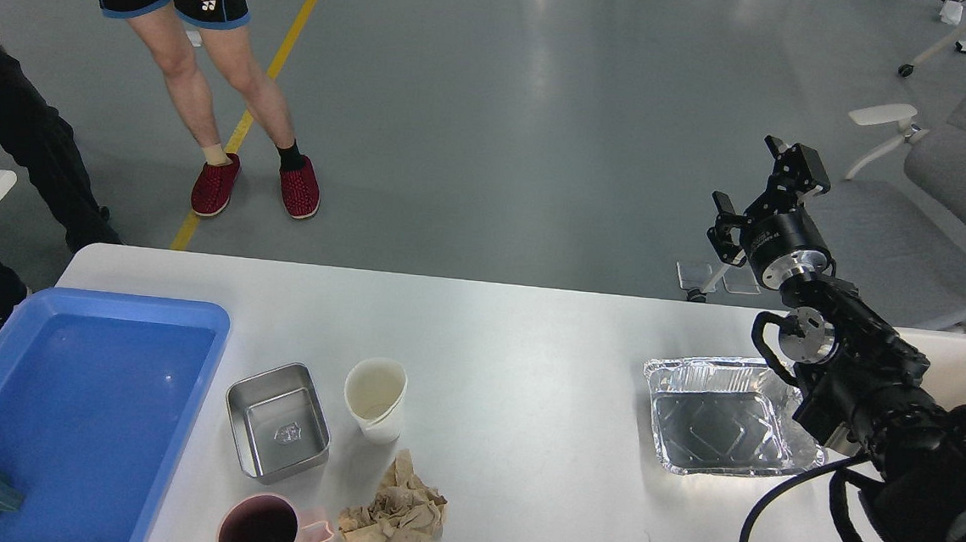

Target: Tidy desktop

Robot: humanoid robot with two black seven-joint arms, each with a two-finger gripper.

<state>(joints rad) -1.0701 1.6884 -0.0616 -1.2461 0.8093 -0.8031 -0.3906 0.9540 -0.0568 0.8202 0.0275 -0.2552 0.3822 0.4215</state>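
Head view: right pincer (767, 189) raised, fingers parted, holding nothing; left pincer unseen.
Below it: foil tray (723, 417) on surface (528, 351).
Advice: descend squarely, pinch rim gently; foil likely crumples.

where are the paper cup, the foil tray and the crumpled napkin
paper cup (375, 399), head view, on its inner wall
foil tray (664, 375), head view, on its left rim
crumpled napkin (399, 516), head view, on its middle folds

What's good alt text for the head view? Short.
A white desktop holds a blue tray, a steel box, a paper cup, crumpled brown paper, a pink mug and a foil tray. The right gripper is raised, open and empty.
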